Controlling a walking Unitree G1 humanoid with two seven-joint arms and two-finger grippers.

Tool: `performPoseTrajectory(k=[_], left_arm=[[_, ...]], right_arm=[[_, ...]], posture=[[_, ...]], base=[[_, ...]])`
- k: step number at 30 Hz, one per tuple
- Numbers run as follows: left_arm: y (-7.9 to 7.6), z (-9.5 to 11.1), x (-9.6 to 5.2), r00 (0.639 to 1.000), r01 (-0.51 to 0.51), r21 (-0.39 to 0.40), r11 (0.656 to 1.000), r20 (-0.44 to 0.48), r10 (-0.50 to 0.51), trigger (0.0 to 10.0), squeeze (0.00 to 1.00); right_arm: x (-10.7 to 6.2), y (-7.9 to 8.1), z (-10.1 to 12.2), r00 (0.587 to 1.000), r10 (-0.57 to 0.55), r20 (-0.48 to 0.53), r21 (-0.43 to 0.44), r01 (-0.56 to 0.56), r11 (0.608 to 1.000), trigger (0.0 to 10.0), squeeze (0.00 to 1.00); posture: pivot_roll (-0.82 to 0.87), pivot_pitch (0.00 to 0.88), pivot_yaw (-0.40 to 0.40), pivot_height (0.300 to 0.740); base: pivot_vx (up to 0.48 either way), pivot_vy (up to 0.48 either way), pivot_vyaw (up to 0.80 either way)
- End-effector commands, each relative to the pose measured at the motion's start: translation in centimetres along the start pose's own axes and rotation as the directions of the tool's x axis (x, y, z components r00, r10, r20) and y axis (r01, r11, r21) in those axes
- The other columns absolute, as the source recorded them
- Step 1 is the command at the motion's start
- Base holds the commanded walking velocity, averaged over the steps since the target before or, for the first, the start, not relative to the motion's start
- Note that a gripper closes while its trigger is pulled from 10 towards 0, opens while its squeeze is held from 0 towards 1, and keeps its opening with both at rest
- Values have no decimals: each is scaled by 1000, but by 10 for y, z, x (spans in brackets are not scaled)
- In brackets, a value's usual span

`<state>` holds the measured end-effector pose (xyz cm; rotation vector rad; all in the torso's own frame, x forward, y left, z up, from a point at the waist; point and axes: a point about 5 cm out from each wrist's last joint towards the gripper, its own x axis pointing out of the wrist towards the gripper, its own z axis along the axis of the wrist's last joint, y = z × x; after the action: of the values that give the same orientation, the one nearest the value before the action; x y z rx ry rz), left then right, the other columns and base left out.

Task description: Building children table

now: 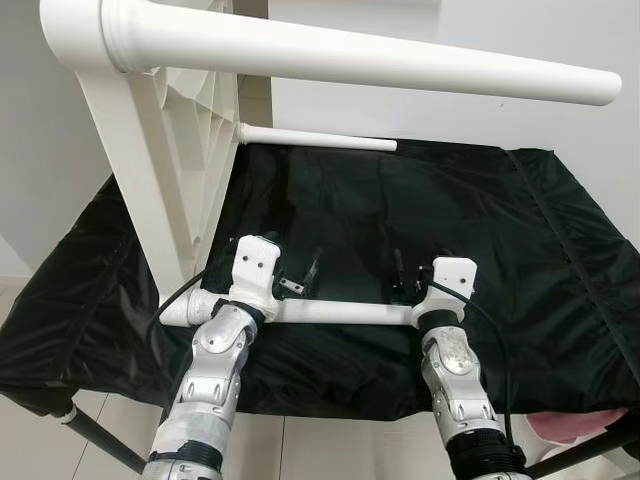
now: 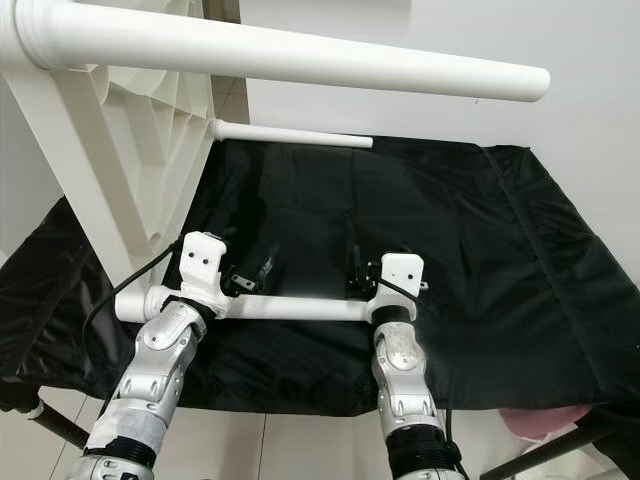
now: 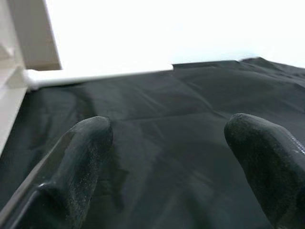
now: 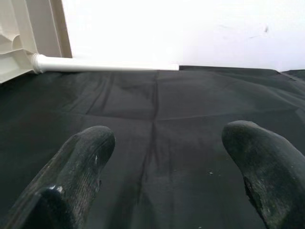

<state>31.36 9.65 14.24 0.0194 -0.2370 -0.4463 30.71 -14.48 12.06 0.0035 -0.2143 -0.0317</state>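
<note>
White table top (image 1: 165, 150) stands on its edge at the robot's left on the black cloth (image 1: 560, 260), with three white legs sticking out to the right. Left tool (image 1: 298, 272) and right tool (image 1: 408, 275) hover over the near leg (image 1: 340, 313), both with fingers wide apart, holding nothing.

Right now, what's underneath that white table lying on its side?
A black cloth lies under the white table and its legs. What the cloth covers is hidden. Both grippers, left and right, hover open above it.
</note>
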Motion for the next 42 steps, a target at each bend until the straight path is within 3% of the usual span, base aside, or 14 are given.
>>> performPoseTrajectory(k=[1, 5, 6, 13, 20, 26, 34, 42], left_arm=[[11, -5, -4, 978, -210, -17, 978, -10, 210, 10000, 0], [14, -6, -5, 975, -224, -20, 974, -7, 224, 10000, 0], [16, -6, -4, 973, -229, -13, 973, -7, 229, 10000, 0], [20, -8, -8, 971, -239, -3, 971, -16, 239, 10000, 0], [15, -12, -9, 976, -215, -9, 977, -22, 215, 10000, 0], [10, -13, -7, 977, -212, -5, 977, -14, 212, 10000, 0], [17, -13, -10, 966, -257, -10, 966, -18, 256, 10000, 0], [22, -5, -6, 970, -244, 20, 970, 10, 243, 10000, 0]], right_arm=[[0, 3, -1, 1000, 5, 3, -7, -5, 1000, 10000, 0], [0, 4, -1, 1000, 3, 5, -8, -3, 1000, 10000, 0], [0, 4, -2, 1000, 1, 8, -10, -1, 1000, 10000, 0], [-1, -1, -2, 999, -40, 24, -15, 40, 999, 10000, 0], [-3, -3, -5, 998, -63, 19, -8, 63, 998, 10000, 0], [-1, 9, -4, 999, -30, 27, -2, 30, 1000, 10000, 0], [0, 15, -6, 999, -41, 14, 9, 41, 999, 10000, 0], [5, 11, -4, 999, -37, 22, -26, 38, 999, 10000, 0]], posture=[[-31, 0, -27, 740], [-31, 0, -27, 740], [-38, 0, 11, 740], [-52, 0, 61, 740], [-49, 0, 59, 740], [-34, 0, 46, 740], [-27, 0, 32, 740], [-6, 0, 23, 740]], base=[[0, 0, 0], [0, 0, 0], [0, 0, 0], [0, 0, 0], [0, 0, 0], [0, 0, 0], [0, 0, 0], [0, 0, 0]])
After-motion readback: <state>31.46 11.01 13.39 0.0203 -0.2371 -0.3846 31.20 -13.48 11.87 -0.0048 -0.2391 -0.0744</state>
